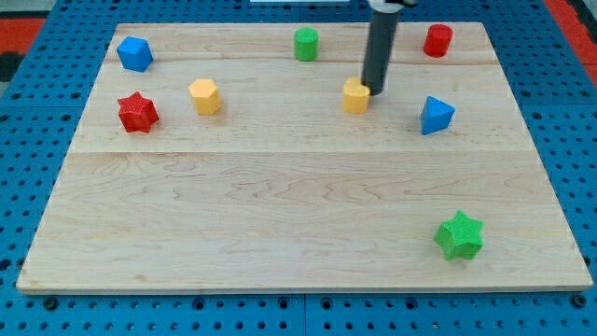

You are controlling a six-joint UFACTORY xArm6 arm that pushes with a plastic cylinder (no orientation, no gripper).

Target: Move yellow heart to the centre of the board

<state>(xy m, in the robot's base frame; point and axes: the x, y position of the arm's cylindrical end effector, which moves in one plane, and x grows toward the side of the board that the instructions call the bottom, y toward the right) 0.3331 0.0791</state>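
Note:
The yellow heart (355, 96) lies in the upper middle of the wooden board (298, 196), a little right of centre. My tip (374, 91) rests against the heart's upper right side, touching it. The dark rod rises from there to the view's top edge. A second yellow block, a hexagon (204, 96), lies to the left at the same height.
A blue cube (134, 53) sits at the top left, a red star (138, 113) below it. A green cylinder (306, 44) and a red cylinder (437, 40) sit along the top. A blue triangle (436, 115) lies right of my tip. A green star (459, 235) is at the bottom right.

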